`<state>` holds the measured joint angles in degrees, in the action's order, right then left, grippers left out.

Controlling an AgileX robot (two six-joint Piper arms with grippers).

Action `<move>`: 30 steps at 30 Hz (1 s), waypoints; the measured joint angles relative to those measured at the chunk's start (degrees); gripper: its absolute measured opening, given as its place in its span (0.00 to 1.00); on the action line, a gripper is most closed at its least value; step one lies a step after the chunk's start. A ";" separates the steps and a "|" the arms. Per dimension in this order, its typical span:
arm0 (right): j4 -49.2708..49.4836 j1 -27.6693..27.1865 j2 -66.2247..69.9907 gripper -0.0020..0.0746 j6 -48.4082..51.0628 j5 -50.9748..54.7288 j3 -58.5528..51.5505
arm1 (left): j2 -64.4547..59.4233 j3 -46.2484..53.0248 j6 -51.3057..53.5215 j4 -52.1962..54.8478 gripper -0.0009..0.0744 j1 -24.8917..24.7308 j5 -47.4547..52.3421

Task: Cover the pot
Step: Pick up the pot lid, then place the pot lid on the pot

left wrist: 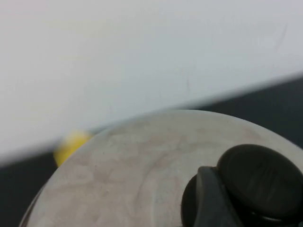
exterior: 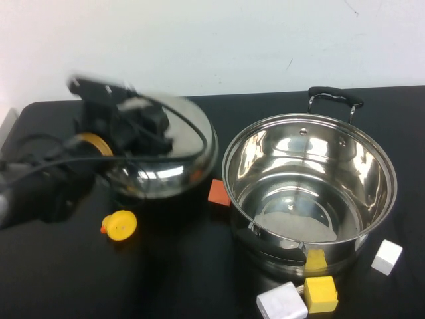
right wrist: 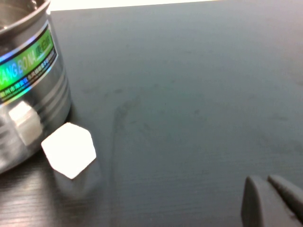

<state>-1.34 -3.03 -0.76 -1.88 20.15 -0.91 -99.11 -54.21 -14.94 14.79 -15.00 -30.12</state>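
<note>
On the surface, right half: pot (exterior: pixel 309 189) stands upright and uncovered, 1 black handle at the far rim, 1 at the near rim; inside looks bare.
Surface: black surface (exterior: pixel 172 279), carrying everything but the lid.
Lid: steel lid (exterior: pixel 174 156) with a black knob (left wrist: pixel 260 182), left of the pot and apart from it, tilted; blurred in the high view, so it looks to be in motion.
Left gripper: left gripper (exterior: pixel 136 133) sits over the lid; in the left wrist view its dark finger (left wrist: pixel 213 201) lies against the knob. I take it to be clenched on the knob, though the far side of the grasp is hidden.
Right gripper: right gripper (right wrist: pixel 272 201) is out of the high view; the right wrist view puts it low over bare surface beside the pot's outer wall, the 2 fingertips pressed together, holding nothing.
Clutter: yellow duck (exterior: pixel 120 224) near the lid's front edge; orange block (exterior: pixel 218 193) between lid and pot; yellow block (exterior: pixel 321 293) and white block (exterior: pixel 282 304) in front of the pot; white cube (exterior: pixel 386 256) just beside its right wall.
Progress: judged early to middle. Lid appears gripped and lifted; carrying it across, centring it over the rim and lowering it are all left.
Watch: orange block lies on the direct path if the lid travels low.
</note>
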 joint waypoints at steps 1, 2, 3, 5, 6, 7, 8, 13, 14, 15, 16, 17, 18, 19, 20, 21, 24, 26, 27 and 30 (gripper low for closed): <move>0.00 0.00 0.00 0.02 0.00 0.00 0.00 | 1.83 0.00 1.18 -0.39 0.45 0.00 0.79; 0.00 0.00 0.00 0.02 0.00 0.00 0.00 | 4.21 0.00 2.34 -0.68 0.45 0.00 1.67; 0.00 0.00 0.00 0.02 0.00 0.00 0.00 | 6.61 0.00 2.85 -0.84 0.45 0.00 2.29; 0.00 0.00 0.00 0.02 0.00 0.00 0.00 | 11.04 0.00 2.83 -1.05 0.45 0.00 2.94; 0.00 0.00 0.00 0.02 0.00 0.00 0.00 | 13.53 0.00 1.91 -1.05 0.45 0.00 3.07; 0.00 0.00 0.00 0.02 0.00 0.00 0.00 | 15.51 0.00 0.60 -1.05 0.45 -0.24 3.18; 0.00 0.00 0.00 0.02 0.00 0.00 0.00 | 17.89 0.00 -1.91 -0.50 0.45 -0.64 3.16; 0.00 0.00 0.00 0.02 0.00 0.00 0.00 | 26.14 0.00 -19.55 11.07 0.45 -5.50 2.85; 0.00 0.00 0.00 0.02 0.00 0.00 0.00 | 26.65 0.00 -22.72 14.38 0.45 -7.02 2.48; 0.00 0.00 0.00 0.02 0.00 0.00 0.00 | 26.89 0.00 -25.31 17.25 0.45 -8.68 2.35; 0.00 0.00 0.00 0.02 0.00 0.00 0.00 | 26.76 0.00 -27.41 19.35 0.45 -10.41 2.20; 0.00 0.00 0.00 0.02 0.00 0.00 0.00 | 26.32 0.00 -28.66 20.45 0.45 -11.84 2.20; 0.00 0.00 0.00 0.02 0.00 0.00 0.00 | 25.57 0.00 -29.68 21.31 0.45 -13.59 2.11; 0.00 0.00 0.00 0.02 0.00 0.00 0.00 | 24.52 0.00 -30.24 21.95 0.45 -15.21 1.80; 0.00 0.00 0.00 0.02 0.00 0.00 0.00 | 23.25 0.00 -30.25 22.30 0.45 -16.64 1.25; 0.00 0.00 0.00 0.02 0.00 0.00 0.00 | 21.85 0.00 -30.25 22.41 0.45 -17.61 0.59; 0.00 0.00 0.00 0.02 0.00 0.00 0.00 | 17.24 -0.20 -30.34 23.15 0.45 -20.50 -0.90; 0.00 0.00 0.00 0.02 0.00 0.00 0.00 | 14.59 -1.07 -30.39 23.39 0.45 -21.64 -0.90; 0.00 0.00 0.00 0.02 0.00 0.00 0.00 | 13.21 -1.83 -30.39 23.39 0.45 -21.93 -0.76; 0.00 0.00 0.00 0.02 0.00 0.00 0.00 | 10.13 -4.51 -30.48 23.52 0.45 -22.39 -0.37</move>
<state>-1.34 -3.03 -0.76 -1.88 20.15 -0.91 -88.98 -58.72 -45.42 38.31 -37.39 -30.50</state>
